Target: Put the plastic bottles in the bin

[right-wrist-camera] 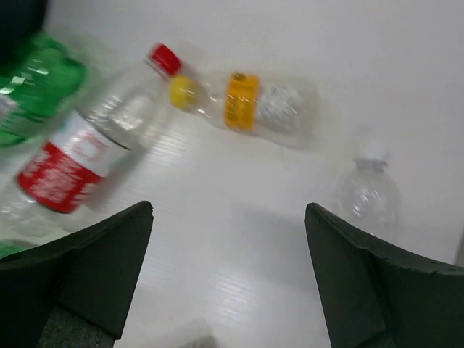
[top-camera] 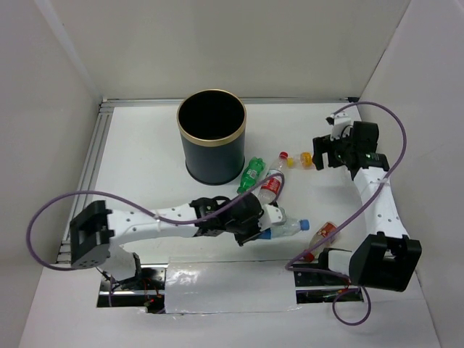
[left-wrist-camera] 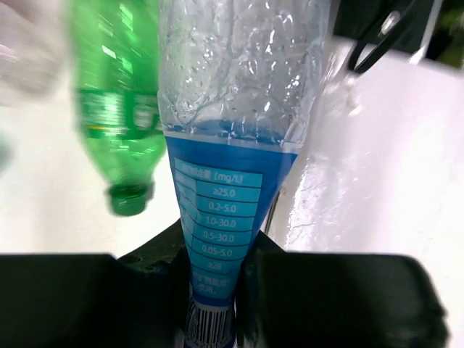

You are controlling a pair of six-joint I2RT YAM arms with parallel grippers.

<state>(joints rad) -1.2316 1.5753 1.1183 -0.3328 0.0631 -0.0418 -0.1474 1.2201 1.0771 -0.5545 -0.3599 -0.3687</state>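
My left gripper (top-camera: 252,217) is shut on a clear bottle with a blue label (top-camera: 288,228) and blue cap, low over the table; the left wrist view shows the jaws (left-wrist-camera: 214,290) squeezing the label (left-wrist-camera: 225,196). A green bottle (top-camera: 251,175) lies just beyond it, also in the left wrist view (left-wrist-camera: 119,123). The dark bin (top-camera: 212,138) with a gold rim stands upright at the back. My right gripper (top-camera: 326,156) is open and empty above the table (right-wrist-camera: 228,217), near a yellow-labelled bottle (right-wrist-camera: 250,101) and a red-white labelled bottle (right-wrist-camera: 72,163).
A clear bottle with a white cap (right-wrist-camera: 370,192) lies right of the right gripper's fingers. Another bottle with an orange-red label (top-camera: 326,232) lies near the right arm's base. White walls enclose the table on three sides.
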